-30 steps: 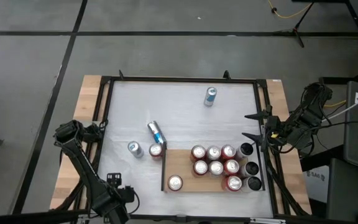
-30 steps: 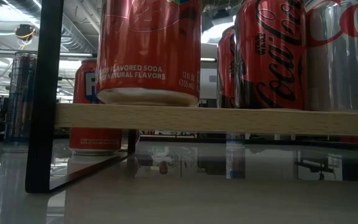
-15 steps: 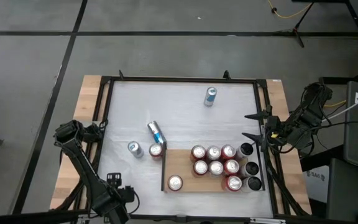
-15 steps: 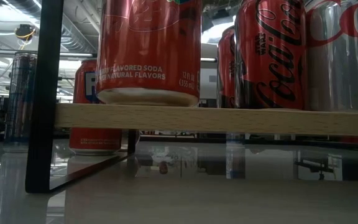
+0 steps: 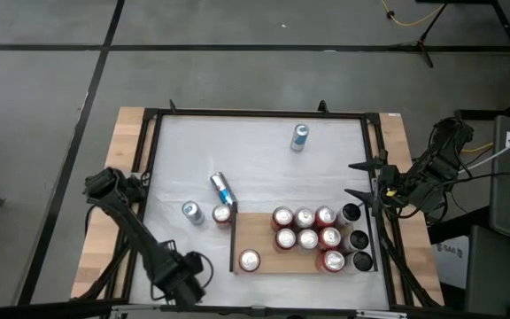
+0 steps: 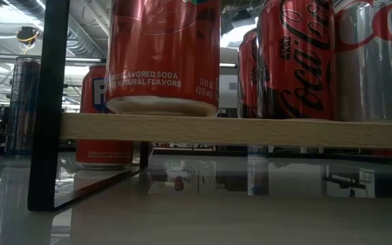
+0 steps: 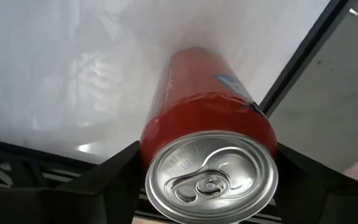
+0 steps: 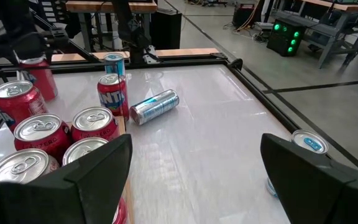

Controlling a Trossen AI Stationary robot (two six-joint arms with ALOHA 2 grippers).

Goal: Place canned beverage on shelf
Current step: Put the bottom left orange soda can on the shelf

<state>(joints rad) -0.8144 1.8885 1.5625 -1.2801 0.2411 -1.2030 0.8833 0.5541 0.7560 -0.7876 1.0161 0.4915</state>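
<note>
My left gripper [image 5: 184, 282] is over the table's near left corner, shut on a red can [image 7: 207, 124] with a silver top. In the high view the gripper hides this can. The shelf [image 5: 259, 241] is a wooden board at the near right, and several cans stand on it; one red can [image 5: 250, 260] is alone near its left end. On the table top are a silver can [image 5: 191, 212], a red can [image 5: 222, 213], a blue-and-silver can lying on its side [image 5: 222, 188], and an upright blue can [image 5: 299, 137]. My right gripper [image 5: 361, 180] waits open at the right edge. My left gripper pinches the red can between its two fingers, which lie on opposite sides of the can's wall [image 7: 146, 149] just below the top rim. The fingers [image 7: 114, 177] come from above, pointing down. The can sits upright in the hold. I cannot tell whether its base is on the table.
A black frame [image 5: 255, 113] runs around the white table top, with wooden strips [image 5: 124, 159] along both sides. A black rail [image 5: 234, 241] closes the shelf's left end. Black cans [image 5: 359, 239] line its right end. The shelf's middle left [image 5: 259, 235] is bare wood.
My left gripper has barely moved, and its wrist has turned a little. The cans on the table and the shelf have stayed where they were.
</note>
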